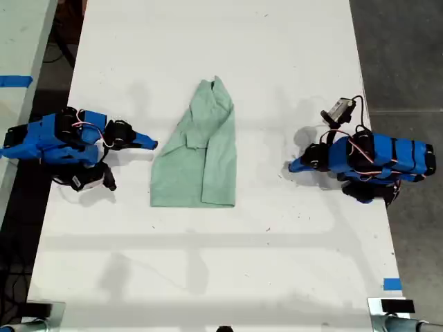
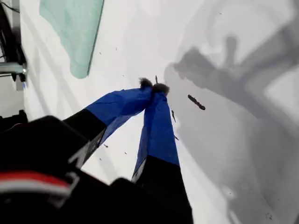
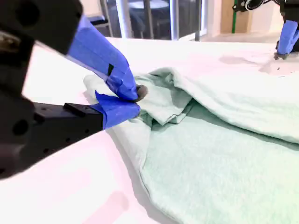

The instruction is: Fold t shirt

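My second gripper [image 3: 133, 100], exterior view's left, nearly closed beside t shirt [image 1: 197, 152] sleeve; pinch deep. My first gripper [image 2: 153, 86] together, empty.

Bright, even overhead light washes the white counter [image 1: 221, 263]; soft doubled shadows fall toward six o'clock (the second wrist view blurs near its edges).

Lab — taped white table [image 1: 208, 277]
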Available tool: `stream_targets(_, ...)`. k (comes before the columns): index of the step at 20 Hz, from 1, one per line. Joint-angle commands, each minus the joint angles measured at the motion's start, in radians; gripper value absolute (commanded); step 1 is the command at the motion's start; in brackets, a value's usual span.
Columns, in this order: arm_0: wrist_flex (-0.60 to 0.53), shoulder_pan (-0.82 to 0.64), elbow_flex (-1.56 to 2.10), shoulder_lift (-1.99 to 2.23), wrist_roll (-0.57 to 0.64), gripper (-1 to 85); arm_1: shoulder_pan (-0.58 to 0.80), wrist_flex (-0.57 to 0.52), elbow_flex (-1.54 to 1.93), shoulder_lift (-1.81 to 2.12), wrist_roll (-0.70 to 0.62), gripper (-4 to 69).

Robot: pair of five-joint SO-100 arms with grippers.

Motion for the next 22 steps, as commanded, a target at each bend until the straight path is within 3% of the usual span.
stream_targets(1, -0.002, -0.008, 0.012, 0.009, -0.002, -0.1, 0.009, 0.009, 0.057, 0.014, 0.015, -0.3)
stream_targets(4, 0.02, 0.011, -0.006, -0.006, -0.109, -0.1, 0.011, 0.011, 0.057, 0.014, 0.02, -0.3)
stream_targets(6, 0.003, 0.015, -0.137, -0.259, -0.124, -0.1, 0.012, 0.012, 0.057, 0.014, 0.02, -0.3)
stream_targets(9, 0.034, 0.098, -0.483, -0.904, -0.16, 15.1, 0.012, 0.012, 0.057, 0.014, 0.02, -0.3)
stream_targets(12, -0.02, 0.201, -0.572, -1.15, -0.284, 18.0, 0.012, 0.014, 0.057, 0.014, 0.021, -0.3)
stream_targets(14, 0.006, 0.227, -0.597, -1.243, -0.347, 18.1, 0.011, 0.014, 0.057, 0.014, 0.021, -0.3)
stream_targets(18, 0.0, 0.23, -0.661, -1.43, -0.357, 16.4, 0.012, 0.014, 0.057, 0.014, 0.021, -0.3)
stream_targets(19, -0.025, 0.215, -0.686, -1.508, -0.316, 2.6, 0.012, 0.014, 0.057, 0.014, 0.021, -0.3)
stream_targets(22, 0.124, 0.23, -0.973, -1.779, -0.319, -0.1, 0.012, 0.014, 0.057, 0.014, 0.021, -0.3)
